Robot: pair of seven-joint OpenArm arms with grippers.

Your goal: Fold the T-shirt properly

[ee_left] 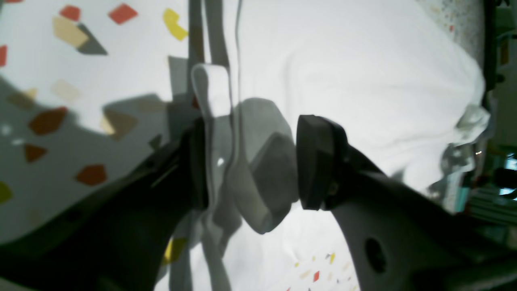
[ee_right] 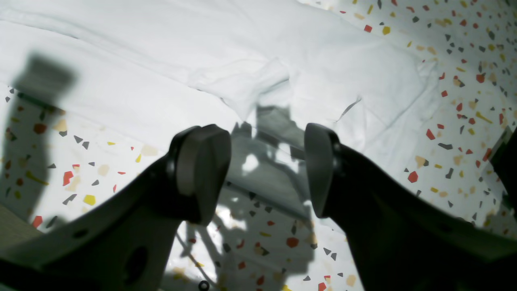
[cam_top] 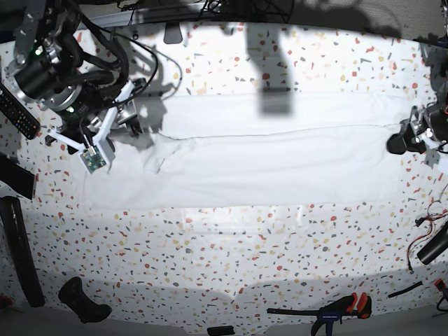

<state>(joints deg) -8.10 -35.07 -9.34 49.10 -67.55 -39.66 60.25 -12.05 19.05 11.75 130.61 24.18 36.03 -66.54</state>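
The white T-shirt [cam_top: 280, 161] lies as a long flat band across the speckled table [cam_top: 245, 245]. At its right end sits my left gripper [cam_top: 404, 140]. In the left wrist view this gripper [ee_left: 248, 161] is open, and a bunched fold of the T-shirt [ee_left: 343, 81] stands between its dark fingers [ee_left: 319, 161]. My right gripper [cam_top: 131, 114] hovers at the shirt's left end. Seen from the right wrist, it [ee_right: 266, 169] is open and empty above the table, just short of a rumpled edge of the T-shirt [ee_right: 202, 48].
A black remote-like bar [cam_top: 17, 112] lies at the far left. Near the front edge are a black handle [cam_top: 84, 301] and a clamp with red grips [cam_top: 343, 306]. Cables hang at the right edge [cam_top: 430, 245].
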